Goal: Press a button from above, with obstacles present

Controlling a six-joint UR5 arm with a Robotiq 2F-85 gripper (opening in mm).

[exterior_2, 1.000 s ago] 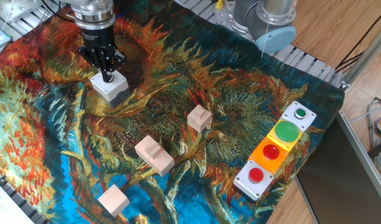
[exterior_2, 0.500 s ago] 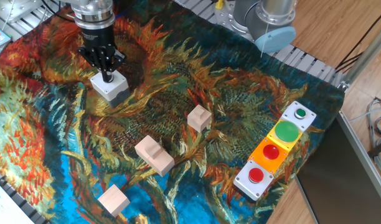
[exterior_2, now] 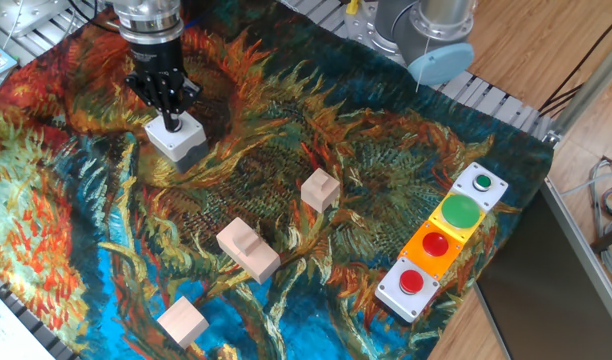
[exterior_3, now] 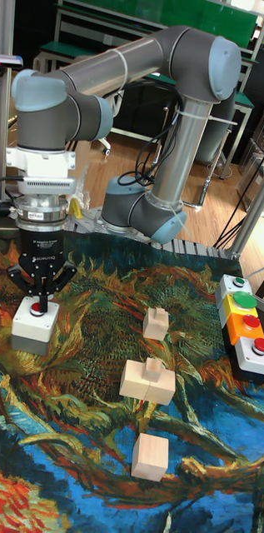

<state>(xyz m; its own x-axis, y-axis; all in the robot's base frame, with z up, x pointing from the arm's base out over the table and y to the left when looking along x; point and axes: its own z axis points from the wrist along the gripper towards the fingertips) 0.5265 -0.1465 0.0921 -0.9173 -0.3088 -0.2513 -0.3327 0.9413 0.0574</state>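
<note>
The button (exterior_3: 37, 310) is a small red disc on top of a light-grey box (exterior_2: 183, 140) at the back left of the painted cloth. My gripper (exterior_2: 171, 123) hangs straight above it, fingers drawn together to a point, tips at the button's top; whether they touch it I cannot tell. In the tall fixed view the gripper (exterior_3: 38, 301) covers the button's far edge. The obstacles are three pale wooden blocks: a small one (exterior_2: 320, 189) mid-cloth, a bigger one with a raised stub (exterior_2: 248, 250), and one near the front edge (exterior_2: 182, 322).
A joined row of button boxes (exterior_2: 444, 243) with green and red buttons lies at the right edge of the cloth. The arm's base (exterior_2: 426, 30) stands at the back right. Wooden blocks (exterior_3: 147, 381) sit between the grey box and that row.
</note>
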